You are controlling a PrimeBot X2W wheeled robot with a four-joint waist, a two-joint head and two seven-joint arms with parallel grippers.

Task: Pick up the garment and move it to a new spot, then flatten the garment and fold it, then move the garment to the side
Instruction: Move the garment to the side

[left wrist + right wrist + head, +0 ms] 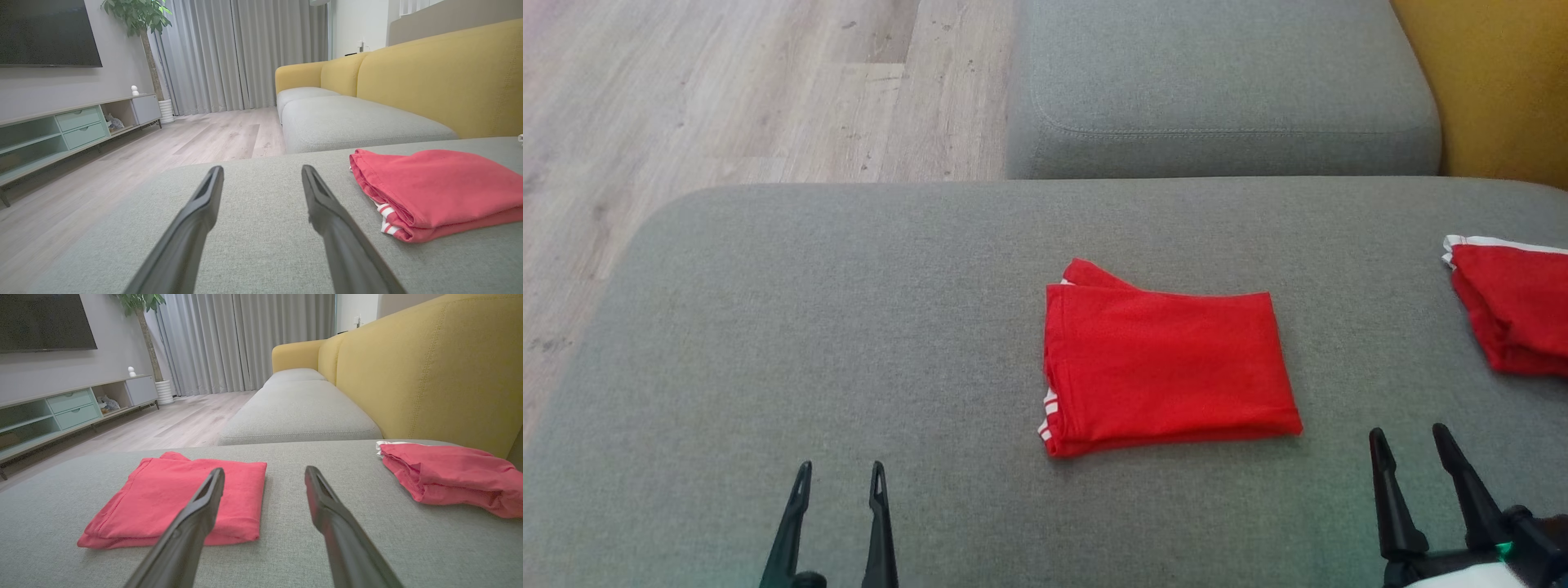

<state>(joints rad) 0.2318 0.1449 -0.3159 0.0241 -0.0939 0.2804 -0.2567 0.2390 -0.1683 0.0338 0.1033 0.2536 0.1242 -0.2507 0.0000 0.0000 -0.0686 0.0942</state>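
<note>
Both spread, empty: left end effector (841, 467), right end effector (1407, 430). Folded red garment (1168, 367) ahead between them, nearer right. Risk: pinching one layer, edges hard to judge here, would unfold it.

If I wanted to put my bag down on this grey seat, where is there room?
Widest bare patch: the grey seat left of the folded red garment, out to its floor-side edge. A narrower strip lies between that garment and the second red garment. The far cushion looks bare too. The right side is crowded.
</note>
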